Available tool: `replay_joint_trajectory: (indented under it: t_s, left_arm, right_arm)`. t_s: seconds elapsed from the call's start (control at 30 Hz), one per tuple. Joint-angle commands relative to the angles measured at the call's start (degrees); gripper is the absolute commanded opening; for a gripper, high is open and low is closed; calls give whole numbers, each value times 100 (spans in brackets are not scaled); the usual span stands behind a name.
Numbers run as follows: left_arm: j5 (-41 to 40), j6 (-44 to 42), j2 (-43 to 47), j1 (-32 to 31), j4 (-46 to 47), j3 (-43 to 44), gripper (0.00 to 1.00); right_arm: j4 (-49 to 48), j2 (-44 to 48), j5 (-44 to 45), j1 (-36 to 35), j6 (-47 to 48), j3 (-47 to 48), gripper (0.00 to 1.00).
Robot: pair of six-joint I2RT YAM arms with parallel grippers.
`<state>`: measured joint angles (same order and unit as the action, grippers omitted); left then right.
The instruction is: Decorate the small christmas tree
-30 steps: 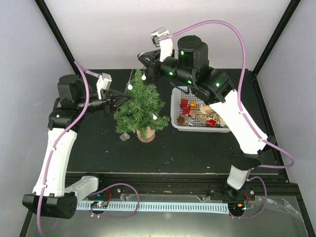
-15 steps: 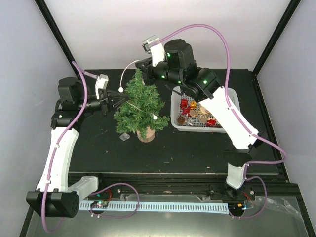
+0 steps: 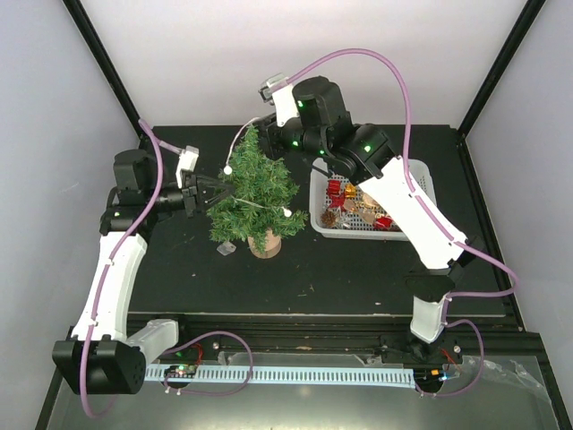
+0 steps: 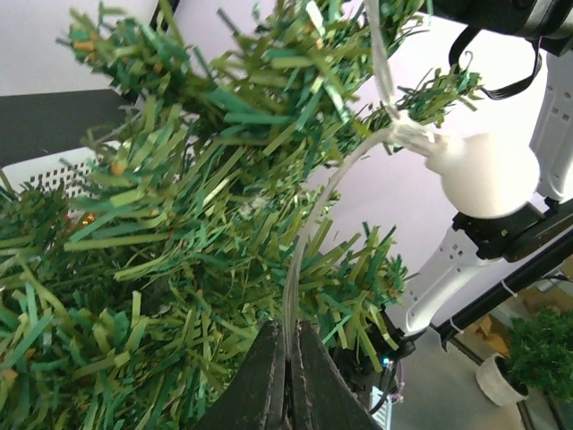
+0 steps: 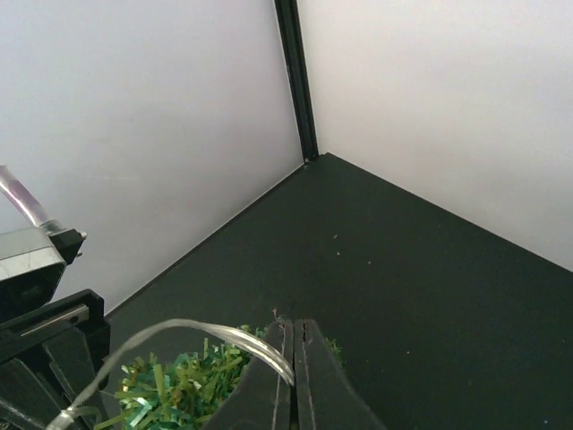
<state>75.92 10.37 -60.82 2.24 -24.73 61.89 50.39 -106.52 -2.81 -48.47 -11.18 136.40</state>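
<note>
Draping the light string (image 3: 238, 141) well needed slack, I judged. From above, the small christmas tree (image 3: 255, 190) stood upright, the basket (image 3: 414, 235) just right of it, the left gripper (image 3: 215, 186) at its left flank, the right gripper (image 3: 260, 117) behind its tip. The left wrist alone showed jaws pinched on the light string below a white bulb (image 4: 483, 175); the right wrist, the same pinch above the treetop.
</note>
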Motion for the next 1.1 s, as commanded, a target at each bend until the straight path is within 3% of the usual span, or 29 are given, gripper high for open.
replay_joint_trajectory:
  t_s: [0.0, 0.5, 1.07]
  left_arm:
    - [274, 328, 71, 98, 380, -154, 2]
    - [619, 588, -73, 280, 743, -419, 2]
    - [630, 86, -197, 284, 242, -303, 8]
  right_arm:
    - [73, 36, 160, 83, 33, -8, 1]
    - [240, 1, 120, 123, 29, -125, 1]
    - [-107, 584, 193, 153, 16, -1129, 1]
